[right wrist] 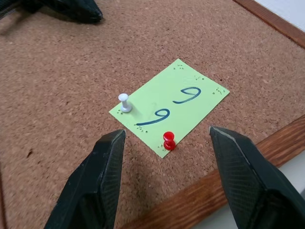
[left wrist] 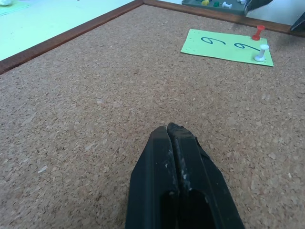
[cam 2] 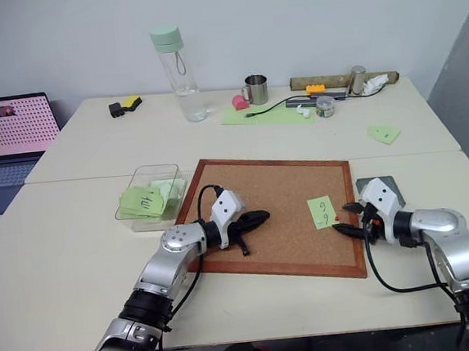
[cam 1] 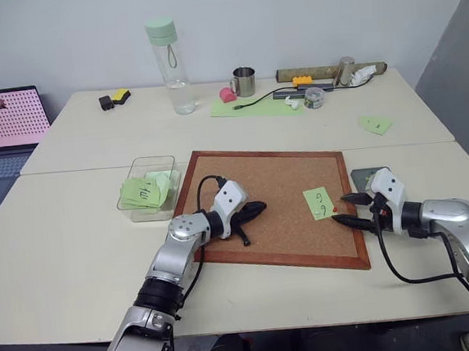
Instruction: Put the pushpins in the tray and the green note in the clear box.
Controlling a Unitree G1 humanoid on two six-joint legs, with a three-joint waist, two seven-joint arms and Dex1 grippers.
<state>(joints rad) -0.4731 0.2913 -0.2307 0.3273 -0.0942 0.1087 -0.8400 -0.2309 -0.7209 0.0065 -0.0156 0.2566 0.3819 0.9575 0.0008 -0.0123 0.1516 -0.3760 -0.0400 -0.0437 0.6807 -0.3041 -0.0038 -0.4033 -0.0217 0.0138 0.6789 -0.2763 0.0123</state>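
The right gripper (right wrist: 164,138) is held with jaws apart around the red pushpin (right wrist: 168,140), seemingly to pull it from the green note (right wrist: 171,106), while the left gripper (left wrist: 174,131) is rested with jaws together.

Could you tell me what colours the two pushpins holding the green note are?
One pushpin is red, the other white; the right wrist view shows them best.

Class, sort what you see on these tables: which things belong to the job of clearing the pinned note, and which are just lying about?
Belong to the job:
green note pinned on the cork board
red pushpin
white pushpin
tray
clear box
right gripper, open

Lying about:
water bottle
metal mug
laptop
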